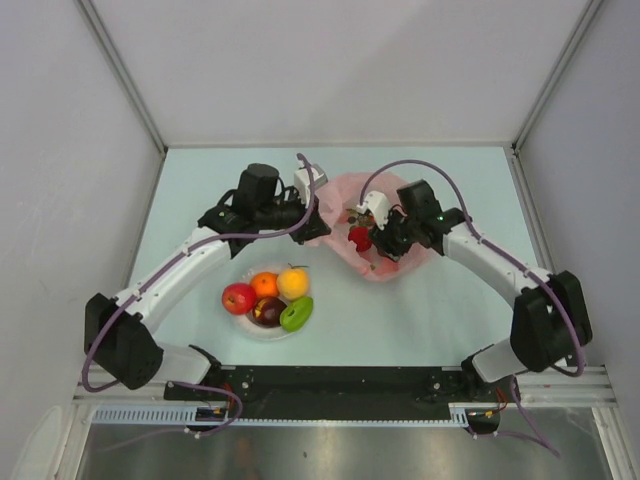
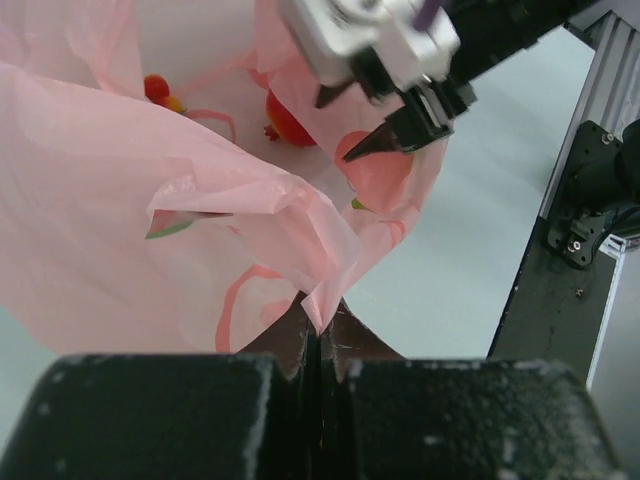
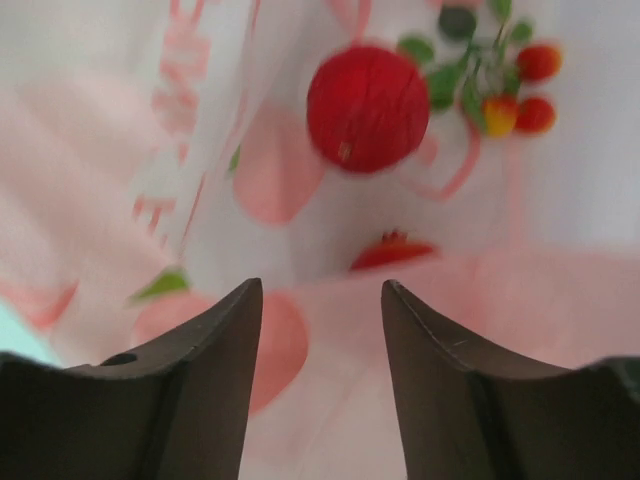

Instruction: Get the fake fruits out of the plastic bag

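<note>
1. Three fruits lie inside the plastic bag (image 1: pixel 338 192): a round red fruit (image 3: pixel 367 108) and, just beside it, a sprig of red berries (image 3: pixel 515 95) with green leaves, plus a second red fruit partly hidden by the film. Five other fruits (image 1: pixel 267 300) sit on the white plate (image 1: pixel 250 328), apart from the bag on its left side, toward the arm bases.
2. The left gripper (image 2: pixel 318 345) is clamped tight on the bag's edge and holds the mouth up. The thin film could slide out of that pinch, and the mouth would then collapse over the fruit.
3. The right gripper (image 3: pixel 320 290) hangs over the bag's opening, jaws part-way apart and empty, with the red fruit ahead of the tips. At that width a tip may land on the glossy ball and knock it deeper into the bag instead of straddling it.
4. A fold of the bag appears to lie just in front of the jaws. Closing may catch plastic with the fruit, or plastic alone, and lifting would then drag the bag against the left gripper's hold.
5. The berries sit so close to the red fruit that a grasp could snag their leaves.
</note>
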Robot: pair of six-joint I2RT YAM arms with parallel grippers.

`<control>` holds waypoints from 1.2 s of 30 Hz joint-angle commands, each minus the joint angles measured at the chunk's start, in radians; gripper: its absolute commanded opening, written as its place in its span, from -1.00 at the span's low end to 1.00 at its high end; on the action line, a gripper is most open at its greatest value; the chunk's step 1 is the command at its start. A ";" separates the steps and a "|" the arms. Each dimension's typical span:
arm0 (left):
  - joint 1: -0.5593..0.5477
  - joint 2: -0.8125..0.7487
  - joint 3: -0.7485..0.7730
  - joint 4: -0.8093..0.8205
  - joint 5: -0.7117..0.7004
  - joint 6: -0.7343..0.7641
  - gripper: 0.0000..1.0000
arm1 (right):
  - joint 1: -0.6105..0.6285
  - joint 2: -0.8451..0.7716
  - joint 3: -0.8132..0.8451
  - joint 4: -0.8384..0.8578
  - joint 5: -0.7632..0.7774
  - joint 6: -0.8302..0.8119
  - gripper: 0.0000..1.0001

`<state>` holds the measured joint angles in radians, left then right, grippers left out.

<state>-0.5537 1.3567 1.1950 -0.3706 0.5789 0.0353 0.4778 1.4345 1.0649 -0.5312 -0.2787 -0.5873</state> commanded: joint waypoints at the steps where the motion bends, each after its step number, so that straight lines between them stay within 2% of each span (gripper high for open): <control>1: -0.002 0.016 0.038 -0.004 -0.001 0.014 -1.00 | 0.008 0.113 0.122 0.115 -0.080 0.085 0.18; 5: -0.002 0.019 0.038 -0.001 -0.007 0.011 -1.00 | 0.012 0.233 0.193 0.158 -0.056 0.216 0.43; 7: -0.002 0.025 0.043 -0.001 -0.005 0.006 -1.00 | 0.005 0.320 0.245 0.152 -0.021 0.260 0.46; 10: -0.002 0.032 0.046 -0.001 -0.005 0.005 -1.00 | 0.002 0.405 0.290 0.148 0.010 0.277 0.64; 14: -0.003 0.038 0.049 -0.002 -0.007 0.000 -1.00 | 0.001 0.461 0.306 0.148 -0.004 0.267 0.63; 15: -0.003 0.038 0.051 -0.001 -0.007 0.000 -0.99 | -0.002 0.468 0.306 0.149 -0.010 0.268 0.61; 18: -0.003 0.035 0.046 0.007 -0.013 -0.006 -1.00 | -0.008 0.469 0.306 0.155 -0.028 0.279 0.20; 19: -0.003 0.036 0.043 0.009 -0.013 -0.006 -1.00 | -0.011 0.455 0.306 0.161 -0.040 0.280 -0.03; 22: -0.003 0.035 0.038 0.015 -0.019 -0.014 -0.99 | -0.010 0.406 0.310 0.157 -0.063 0.261 -0.29; 25: -0.002 0.036 0.035 0.032 -0.019 -0.025 -1.00 | -0.018 0.293 0.313 0.058 -0.091 0.202 -0.38; 29: -0.003 0.061 0.060 0.085 -0.037 -0.060 -1.00 | -0.044 0.082 0.311 -0.123 -0.132 0.144 -0.39; 32: -0.003 0.108 0.126 0.093 -0.037 -0.089 -0.96 | -0.062 -0.034 0.317 -0.186 -0.181 0.110 -0.36; 33: -0.003 0.134 0.150 0.082 -0.039 -0.097 -0.73 | -0.056 -0.104 0.322 -0.202 -0.195 0.098 -0.34; 34: -0.002 0.143 0.200 0.072 -0.074 -0.116 -0.05 | -0.045 -0.127 0.357 -0.223 -0.209 0.065 -0.28; 36: 0.009 0.144 0.242 0.039 -0.147 -0.155 0.58 | 0.048 -0.154 0.415 -0.326 -0.226 0.024 -0.25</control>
<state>-0.5537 1.4921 1.3167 -0.3401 0.5312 -0.0311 0.4271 1.3586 1.3762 -0.6827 -0.4179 -0.4656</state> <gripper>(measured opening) 0.532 0.559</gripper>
